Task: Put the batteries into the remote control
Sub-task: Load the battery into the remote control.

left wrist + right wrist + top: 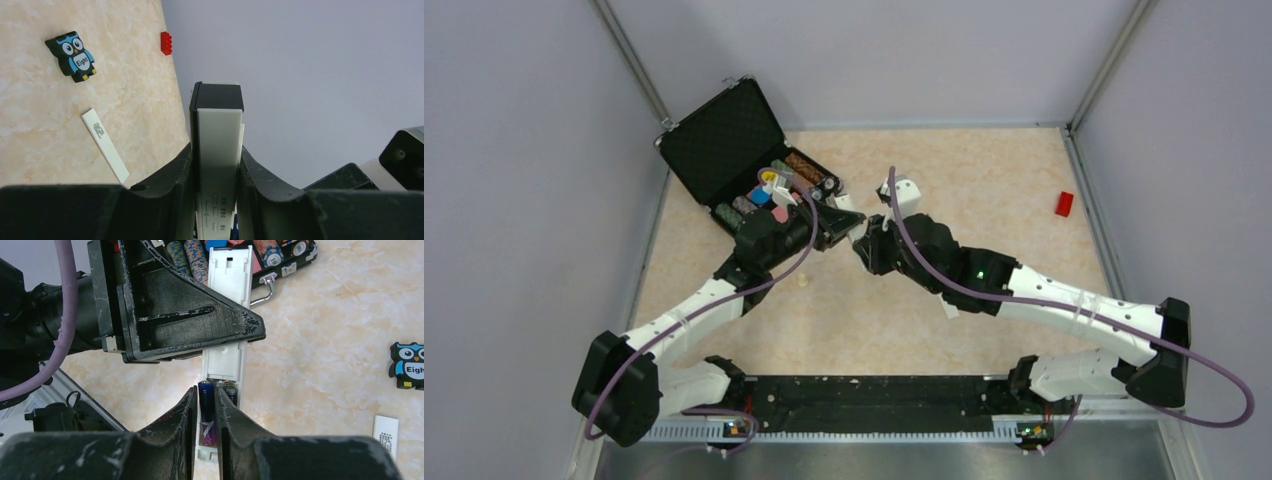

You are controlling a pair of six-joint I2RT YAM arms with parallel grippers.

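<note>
**A:** Left side?
**B:** Left claw [216,150] clenched on the remote control [219,135], held off the table [50,125].
**A:** And right?
**B:** Right claw [207,392] grasps one battery [207,412], laid in the opened remote. A second battery [230,390] seems seated beside it. Letting go and fitting the cover [105,145] are left, I'd judge.

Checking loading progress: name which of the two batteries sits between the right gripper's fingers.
The blue-purple battery, at the left of the open bay in the remote control, between the right gripper fingers. The other battery, dark and mostly hidden, lies right of them.
</note>
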